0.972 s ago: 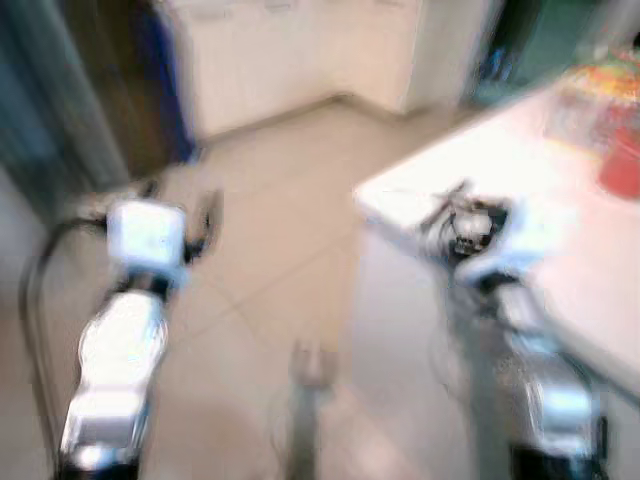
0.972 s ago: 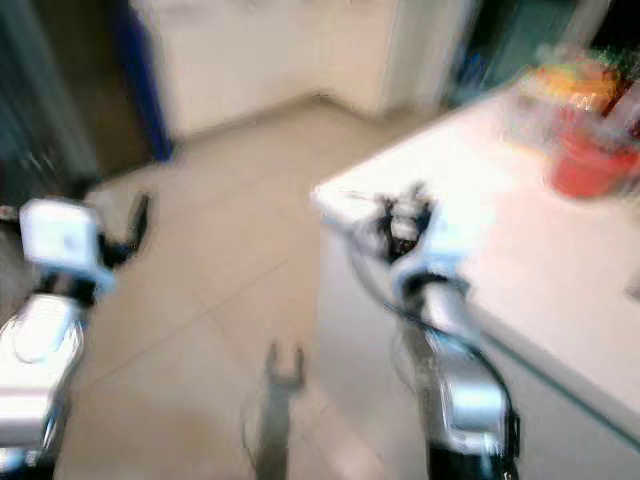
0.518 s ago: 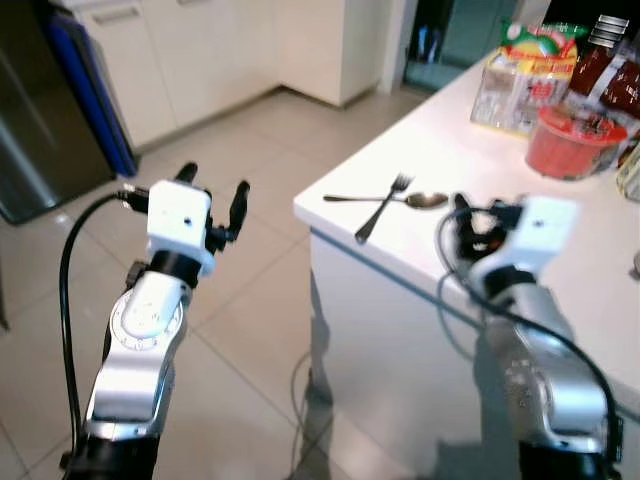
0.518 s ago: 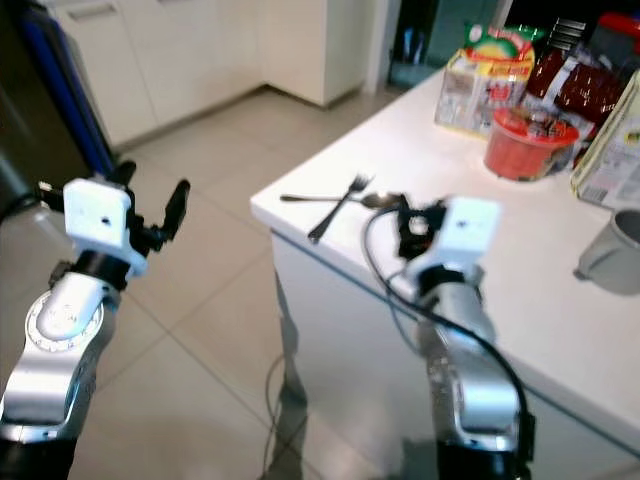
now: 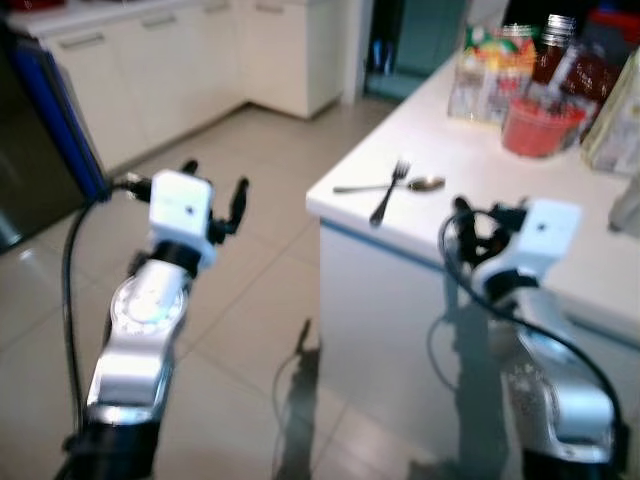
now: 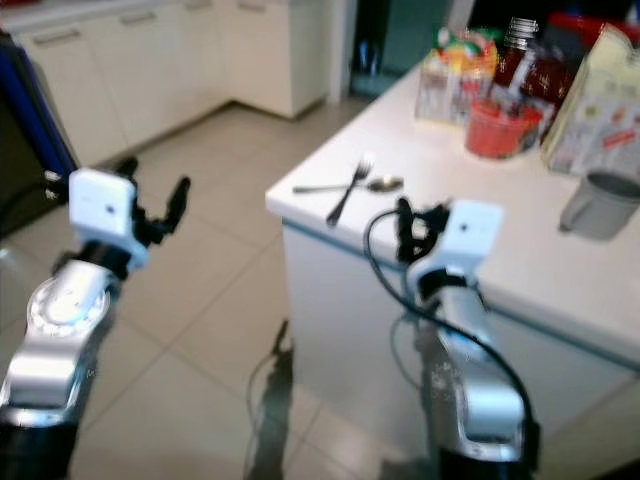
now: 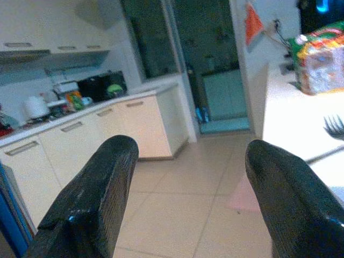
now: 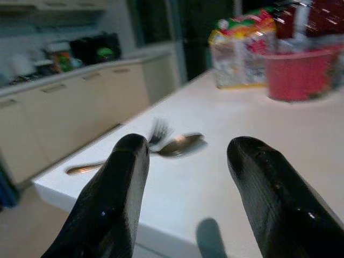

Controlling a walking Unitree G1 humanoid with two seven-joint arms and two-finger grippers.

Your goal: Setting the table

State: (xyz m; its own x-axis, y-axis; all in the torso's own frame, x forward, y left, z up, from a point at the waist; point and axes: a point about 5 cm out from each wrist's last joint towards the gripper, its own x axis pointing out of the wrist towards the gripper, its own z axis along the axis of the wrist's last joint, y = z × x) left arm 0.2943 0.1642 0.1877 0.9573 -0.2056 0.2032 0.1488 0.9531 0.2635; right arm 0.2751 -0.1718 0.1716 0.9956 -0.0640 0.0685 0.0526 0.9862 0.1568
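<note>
We are standing at the corner of a white counter point(image 6: 560, 270), and the cutlery we need is lying just ahead of our right gripper point(image 6: 418, 222). A fork point(image 6: 348, 190) and a spoon point(image 6: 345, 186) are resting crossed near the counter's corner, touching one another, beyond and a little toward the left of the right gripper's fingertips. In the right wrist view the spoon point(image 8: 161, 151) is showing between and just beyond the two black fingers point(image 8: 115, 199), its bowl toward the red bowl point(image 8: 299, 72) side and its long handle running out toward the counter edge; the fork's tines point(image 8: 158, 130) are lying just behind it. The fork's long axis is running roughly away from us, the spoon's roughly across. Both look slim, flat and metallic, so we judge they will be hard to pinch off the smooth top. The right gripper's jaws are standing wide apart and holding nothing. Our left gripper point(image 5: 212, 195) is hovering over the tiled floor point(image 5: 260, 300), well apart from the counter, its fingers point(image 7: 86, 215) also spread wide and empty. The right arm is clearly the nearer one, and the next reach should be forward and slightly leftward.
</note>
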